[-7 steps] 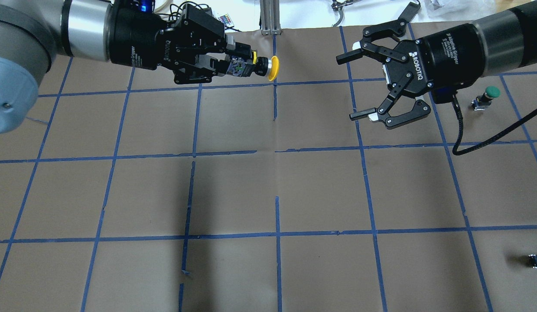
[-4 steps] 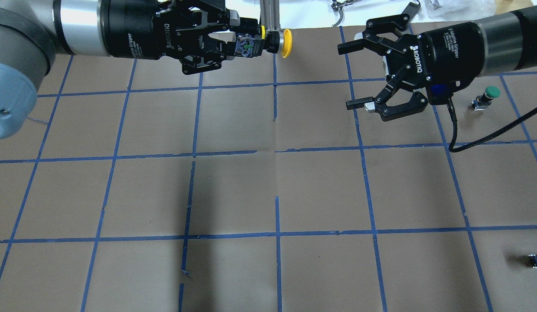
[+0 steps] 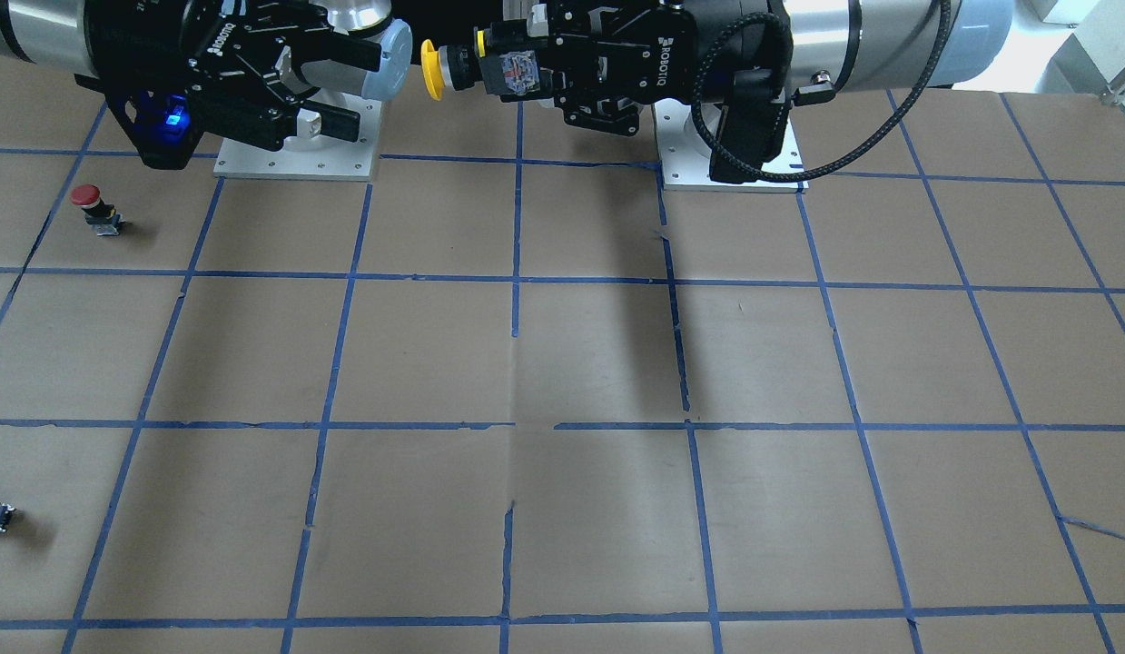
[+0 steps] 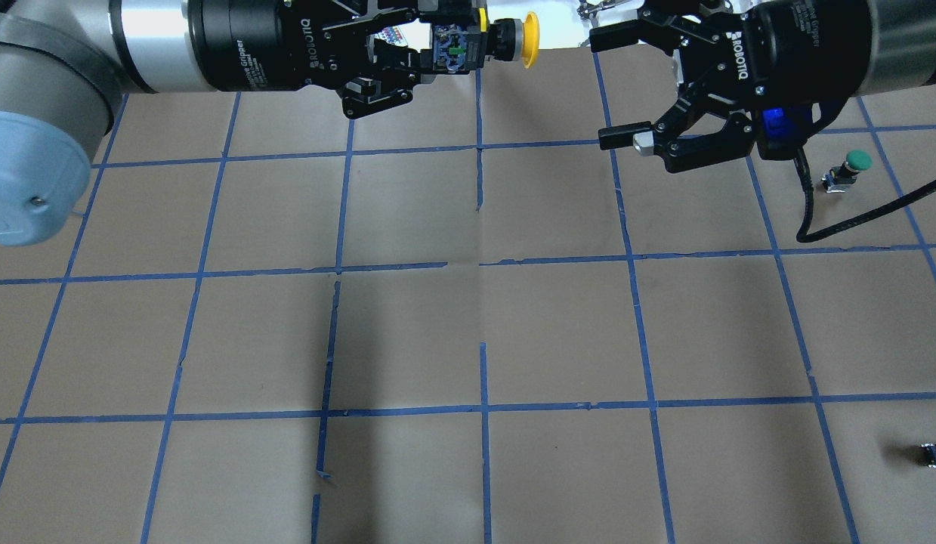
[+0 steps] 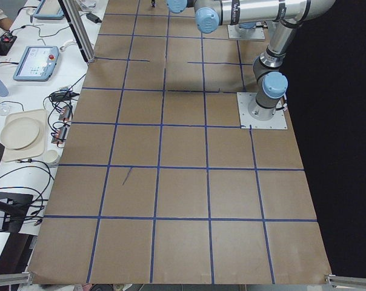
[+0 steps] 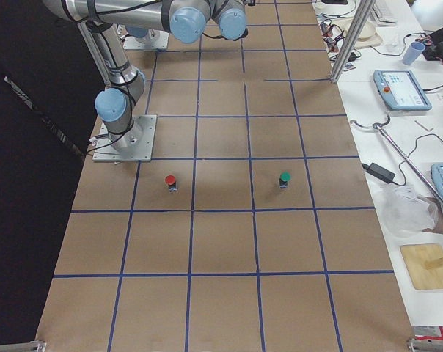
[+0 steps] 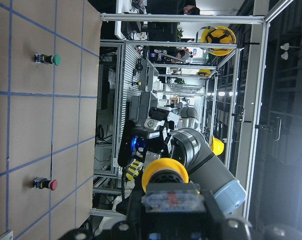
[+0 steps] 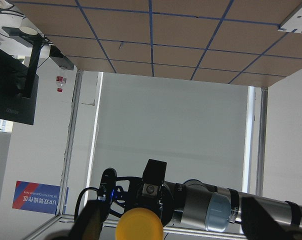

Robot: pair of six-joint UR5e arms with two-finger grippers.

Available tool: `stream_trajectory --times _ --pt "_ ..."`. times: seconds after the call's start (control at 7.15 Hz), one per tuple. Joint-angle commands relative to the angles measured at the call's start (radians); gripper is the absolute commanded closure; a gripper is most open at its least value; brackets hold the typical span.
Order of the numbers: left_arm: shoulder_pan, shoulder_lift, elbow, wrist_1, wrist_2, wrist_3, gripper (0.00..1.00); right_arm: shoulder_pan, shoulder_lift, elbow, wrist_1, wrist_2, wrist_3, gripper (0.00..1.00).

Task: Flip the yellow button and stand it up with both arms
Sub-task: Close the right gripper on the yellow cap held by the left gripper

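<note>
- The yellow button [image 4: 501, 38] is held in the air, well above the brown surface [image 4: 558, 332], near its far edge as seen from the overhead view.
- The left end effector [image 4: 445, 47] is clamped on the button's black-and-grey body, so the left arm carries it.
- The button's long axis lies level, roughly parallel to the surface. It runs along the line between the two arms.
- The yellow cap points away from the left end effector, straight toward the right end effector [image 4: 602, 85].
- The right end effector is empty, its jaws wide apart and facing the cap. It is near the cap but not touching it.
- From overhead the cap lines up more with the far finger than with the middle of the gap. In the right wrist view it also sits off-centre between the fingers.
- My judgement: the hand-over turns on this offset. The right arm would need to centre its jaws on the cap or neck before closing, so that the body end can later be set down.
</note>
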Motion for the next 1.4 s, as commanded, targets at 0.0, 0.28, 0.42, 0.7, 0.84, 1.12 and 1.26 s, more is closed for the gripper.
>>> stream_trajectory --times 0.0,0.28,0.42,0.7,0.84,1.12,1.26 --pt "-0.002 -0.005 -0.001 0.01 -0.004 -0.004 0.92 0.048 -0.01 -0.023 -0.012 0.003 0.059 0.0" --pt "-0.006 -0.007 -0.005 0.023 -0.006 -0.004 0.92 0.062 -0.003 -0.047 -0.015 0.015 0.065 0.0" --pt "-0.008 -0.005 -0.016 0.039 -0.004 -0.007 0.92 0.062 0.01 -0.05 -0.08 0.029 0.122 0.0" --pt "-0.009 -0.005 -0.022 0.078 -0.006 -0.039 0.92 0.097 0.016 -0.047 -0.168 0.047 0.223 0.0" --pt "-0.011 -0.007 -0.025 0.129 -0.027 -0.08 0.92 0.104 0.017 -0.044 -0.171 0.047 0.226 0.0" --pt "-0.011 -0.005 -0.044 0.161 -0.043 -0.103 0.92 0.111 0.019 -0.041 -0.17 0.044 0.231 0.0" --pt "-0.011 -0.005 -0.044 0.165 -0.043 -0.112 0.92 0.111 0.019 -0.046 -0.173 0.047 0.231 0.0"
